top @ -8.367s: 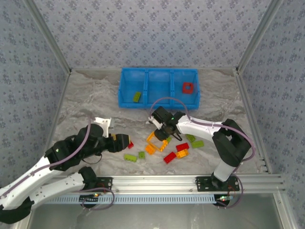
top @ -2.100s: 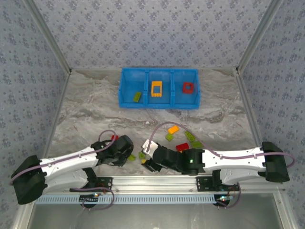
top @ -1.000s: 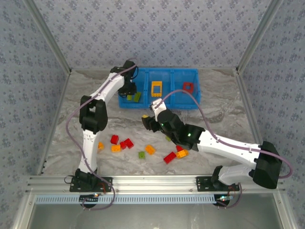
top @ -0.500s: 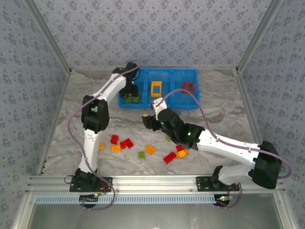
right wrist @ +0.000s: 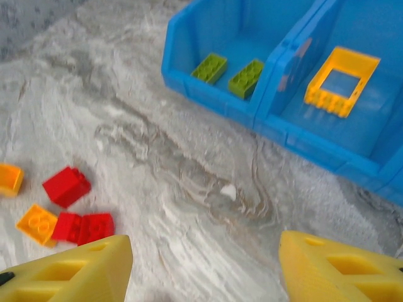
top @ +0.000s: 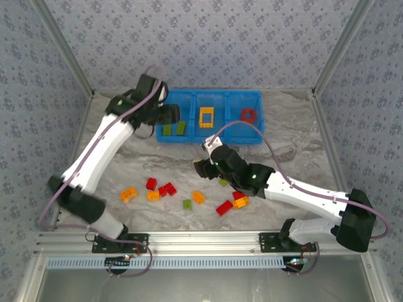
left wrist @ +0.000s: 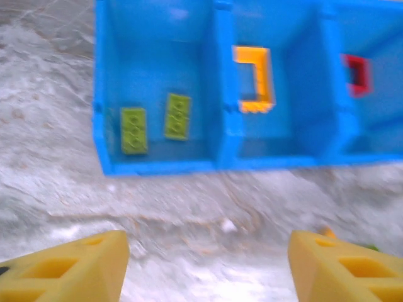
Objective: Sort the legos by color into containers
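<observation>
Your left gripper (left wrist: 201,267): its yellow fingers (left wrist: 69,264) stood wide apart, nothing between them. It hung over bare table (left wrist: 56,189), just short of the near wall of the blue tray (left wrist: 164,165). From overhead it sat at the tray's left end.

Your right gripper (right wrist: 201,264): fingers likewise wide and empty. It was well up over the middle of the table, with the tray's near wall ahead and to its right.

The tray lay along the table's far edge, about centred.
- Left compartment: two lime green bricks (left wrist: 133,130), flat, side by side, not touching.
- Middle compartment: one orange-yellow frame (left wrist: 255,78), flat on the floor.
- Right compartment: one red frame (left wrist: 357,74), blurred in your left wrist view.

The loose legos (top: 167,189) lay toward the table's near edge, well apart from the tray.
- Left group: a lone orange brick (top: 128,194), a single red brick (right wrist: 66,185), and another orange one touching a red pair.
- Centre: a small green brick (top: 187,204) beside an orange one.
- Under your right arm: red, orange and green pieces packed close; I couldn't count them.
</observation>
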